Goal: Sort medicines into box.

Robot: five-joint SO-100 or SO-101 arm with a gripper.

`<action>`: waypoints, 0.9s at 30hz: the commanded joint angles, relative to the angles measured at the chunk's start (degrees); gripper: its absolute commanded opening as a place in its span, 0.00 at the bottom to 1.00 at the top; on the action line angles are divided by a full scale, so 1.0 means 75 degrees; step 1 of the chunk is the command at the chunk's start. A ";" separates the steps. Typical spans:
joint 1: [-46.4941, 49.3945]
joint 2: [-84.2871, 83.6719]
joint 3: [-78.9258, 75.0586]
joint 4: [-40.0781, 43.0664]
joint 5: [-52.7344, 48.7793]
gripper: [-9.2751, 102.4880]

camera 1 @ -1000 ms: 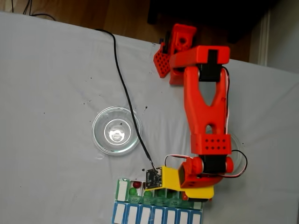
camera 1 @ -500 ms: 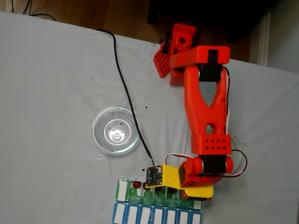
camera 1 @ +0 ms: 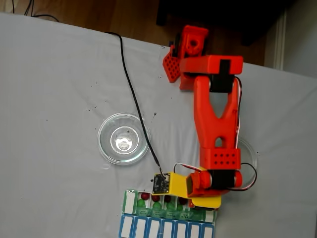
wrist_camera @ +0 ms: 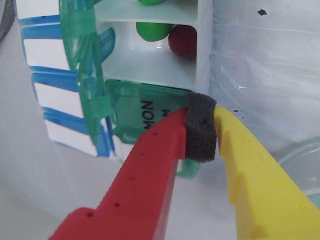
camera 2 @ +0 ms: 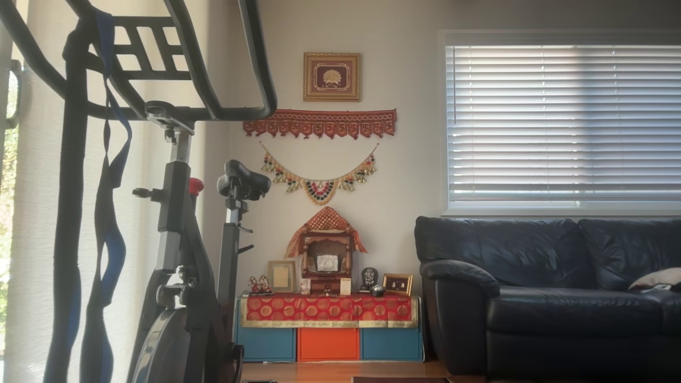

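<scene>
Box (camera 1: 168, 208): hand (wrist_camera: 202, 132) shifted left since earlier, at MON lid (wrist_camera: 150, 112).

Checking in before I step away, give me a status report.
End effector closed, foam tip on MON lid of box. Next compartment open, green ball, red ball inside. Nothing blocking.

1. I saw the long white pill organiser row with translucent green flip lids (camera 1: 171, 214) lying at the table's near edge in the fixed view.
2. Its green lid marked "MON" (wrist_camera: 145, 112) lay down over its compartment in the wrist view.
3. In the next open compartment, a glossy green ball (wrist_camera: 152, 31) touched a dark red ball (wrist_camera: 183, 41).
</scene>
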 commanded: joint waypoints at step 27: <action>0.1008 0.2883 -0.0141 -0.0832 -0.1406 0.09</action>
